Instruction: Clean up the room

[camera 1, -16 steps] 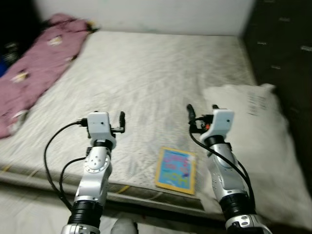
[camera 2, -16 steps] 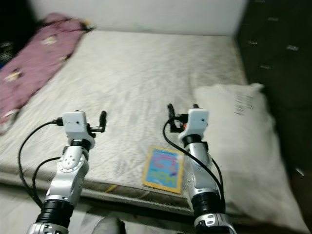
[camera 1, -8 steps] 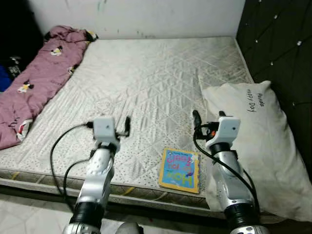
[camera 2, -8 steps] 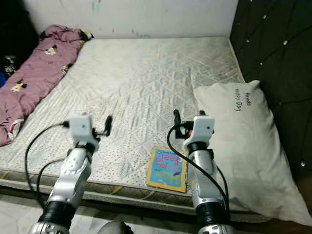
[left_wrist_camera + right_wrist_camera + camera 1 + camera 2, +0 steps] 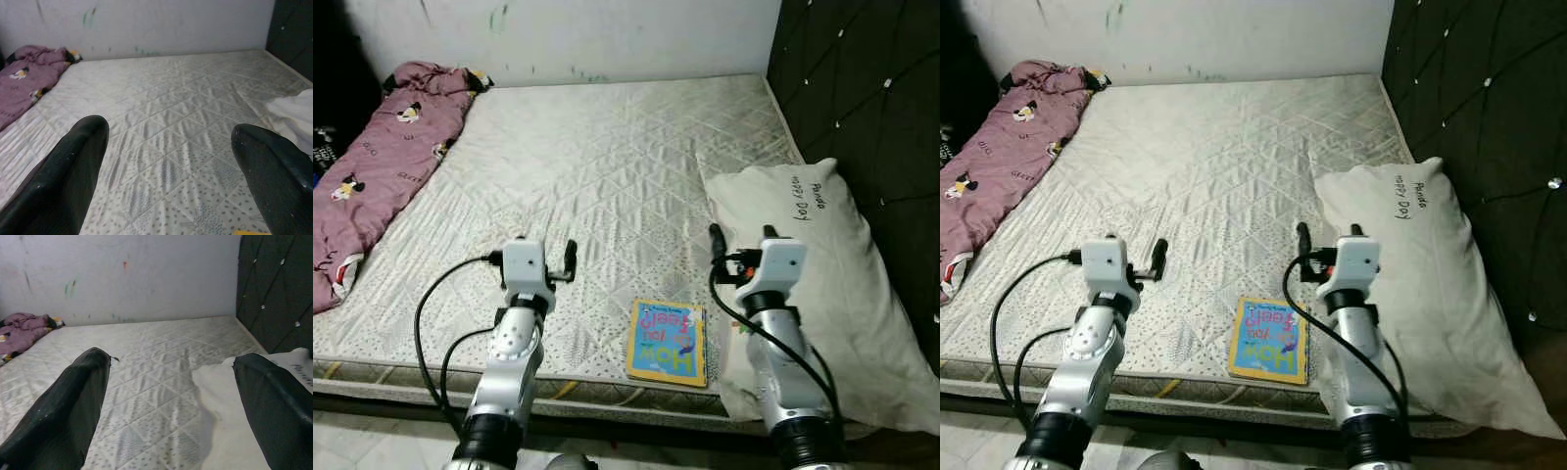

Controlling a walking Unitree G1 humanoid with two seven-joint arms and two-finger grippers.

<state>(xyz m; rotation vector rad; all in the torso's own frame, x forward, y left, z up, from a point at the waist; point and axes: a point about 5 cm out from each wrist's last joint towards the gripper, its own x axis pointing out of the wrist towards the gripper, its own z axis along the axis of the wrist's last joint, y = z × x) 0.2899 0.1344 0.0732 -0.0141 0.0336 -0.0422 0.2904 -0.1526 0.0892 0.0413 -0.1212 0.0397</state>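
Observation:
A small colourful picture book (image 5: 668, 342) lies flat on the white quilted mattress (image 5: 607, 147), close to its near edge. My left gripper (image 5: 543, 257) hovers open over the mattress, left of the book, with nothing between its fingers (image 5: 73, 171). My right gripper (image 5: 741, 240) is open too, raised just past the book's right side, at the inner edge of a white pillow (image 5: 832, 284). A purple patterned blanket (image 5: 382, 157) lies crumpled along the far left side of the mattress.
A dark tufted headboard (image 5: 862, 88) stands on the right, behind the pillow. A white wall (image 5: 587, 39) with paint marks runs along the far side of the bed. Pale floor (image 5: 372, 431) shows below the mattress's near edge.
The camera has moved and the blur has cleared, so the whole bed sits slightly differently in view. Both arms hold the same raised pose with open fingers; the book has not moved.

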